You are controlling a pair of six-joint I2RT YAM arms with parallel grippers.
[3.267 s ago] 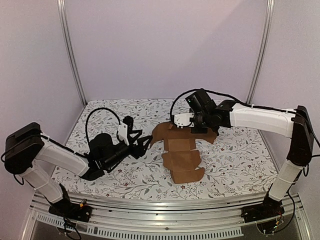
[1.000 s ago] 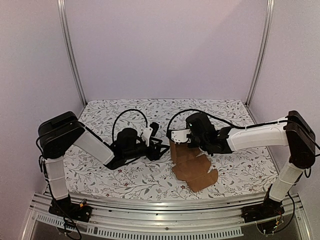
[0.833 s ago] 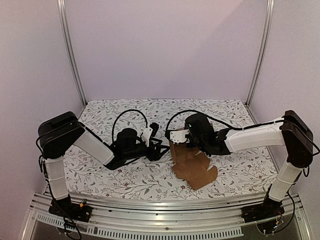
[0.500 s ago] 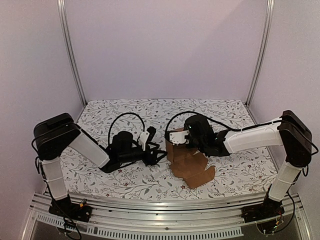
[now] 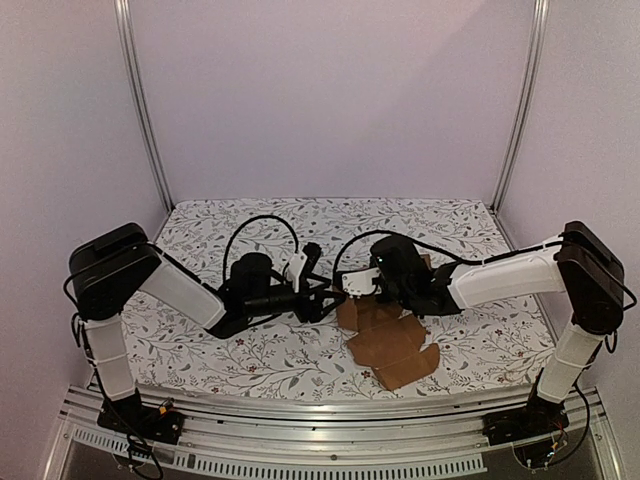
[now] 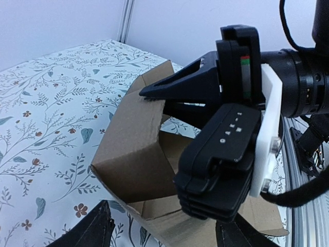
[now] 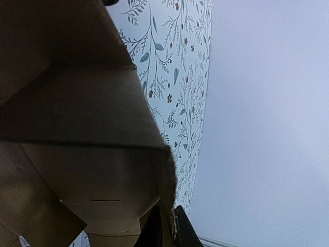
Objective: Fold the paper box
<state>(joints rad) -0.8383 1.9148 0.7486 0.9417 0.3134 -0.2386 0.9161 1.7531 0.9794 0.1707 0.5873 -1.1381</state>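
Paper box [image 5: 390,340] lies on the floral table [image 5: 250,350], partly folded. Its long axis runs from the right gripper [image 5: 345,292] down and to the right, with the flat flaps at the end farthest from that gripper. The end at the right gripper is raised into walls. The right gripper is clenched on the top edge of one raised wall. Left gripper [image 5: 322,302], just left of the right gripper, is spread wide and holds nothing; it possibly brushes the box, contact unclear. In the right wrist view, cardboard fills the left part of the frame and the fingers are mostly cut off.
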